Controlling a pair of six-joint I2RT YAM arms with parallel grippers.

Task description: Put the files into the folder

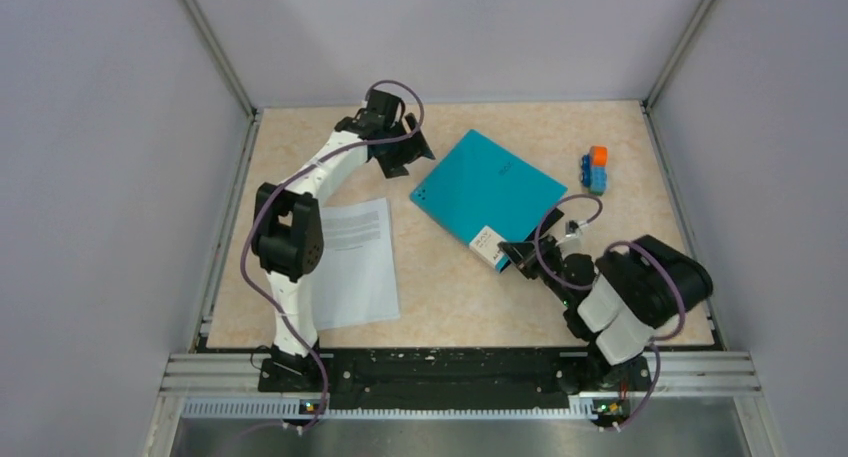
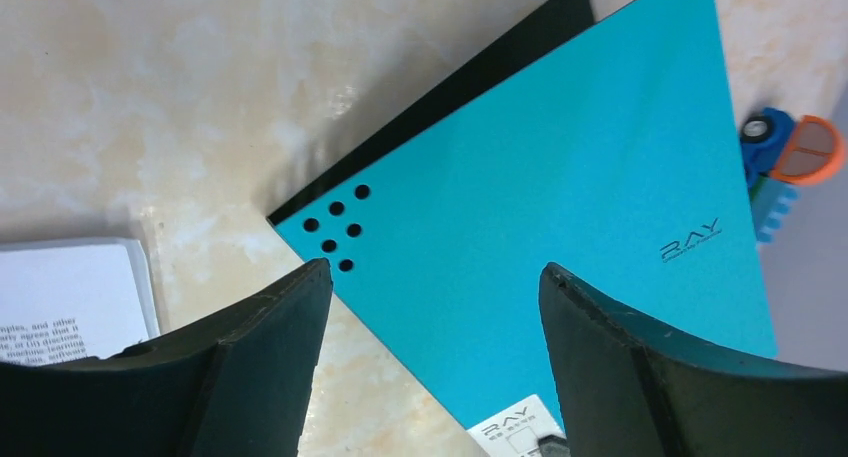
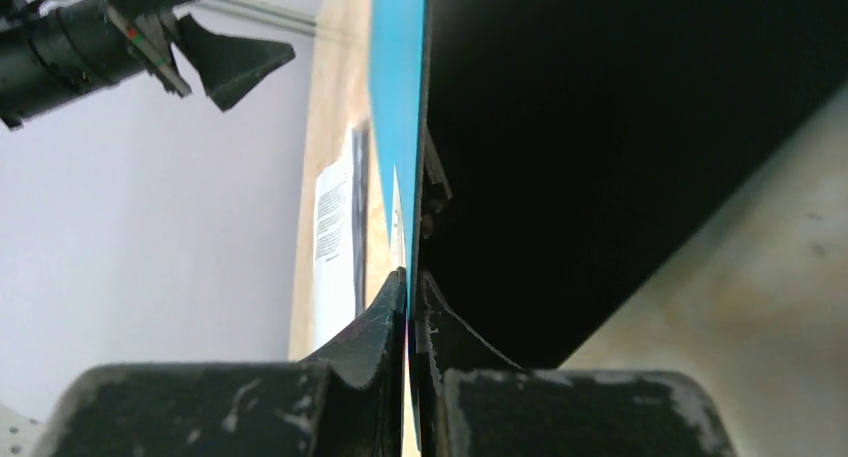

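A: What lies where, biggest first?

B: On the table [image 1: 450,292], the folder [image 1: 490,187] sits turned like a diamond, from the centre out toward 1 o'clock, teal cover up. The files [image 1: 360,267] lie flat at 8 o'clock, well apart from it and partly under the left arm.

A: And the grippers?

B: The right gripper [image 3: 410,287] is pressed together on the teal cover's edge at the folder's 5 o'clock corner, beside the white label [image 1: 488,245]. Its wrist view shows the black inside next to the cover, so the cover seems parted a little from the back. The left gripper [image 2: 435,277] hangs spread above the folder's 10 o'clock corner, holding nothing.

A: Anything else?

B: A small toy block stack [image 1: 596,169] at 2 o'clock, just off the folder's corner.

A: What could go wrong?

B: The pinch is narrow and on a thin edge. I judge the cover could slip out and fall shut. Or the whole folder could drag instead of opening and knock the blocks. The left gripper also hangs where the cover might swing. Later, the floppy sheets may be hard to lift off the flat table, and may fan apart.
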